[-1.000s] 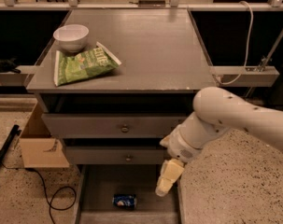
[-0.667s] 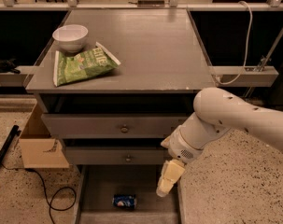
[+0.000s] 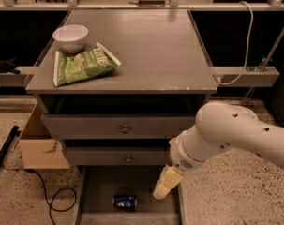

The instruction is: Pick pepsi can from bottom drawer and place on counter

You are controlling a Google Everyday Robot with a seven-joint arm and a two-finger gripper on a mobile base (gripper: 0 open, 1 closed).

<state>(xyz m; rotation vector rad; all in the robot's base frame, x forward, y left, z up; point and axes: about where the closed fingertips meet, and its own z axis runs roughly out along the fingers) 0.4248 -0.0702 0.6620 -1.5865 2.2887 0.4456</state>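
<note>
**Can lies loose in the open drawer, tool just beside it**

Can (image 3: 125,201) rests on its side on the floor of the drawer (image 3: 99,191), which is pulled out far enough to leave the can open from above. Nothing touches it. The tool (image 3: 160,191) hangs over the right part of the drawer, just to the right of the can and apart from it, pointing down and to the left. That placing reads as an approach to a grasp, not a hold. The tool carries nothing. It stands open, though it shows only as one pale wedge.

The desk (image 3: 151,46) has a bowl (image 3: 70,36) and a green bag (image 3: 83,65) at its left. Its middle and right lie bare, which would suit setting the can down there.

The drawer's front edge is cut off by the picture's bottom, and the arm (image 3: 226,135) hides part of its right wall. How far above the drawer floor the tool sits cannot be judged. A box (image 3: 38,144) stands on the floor at the left.
</note>
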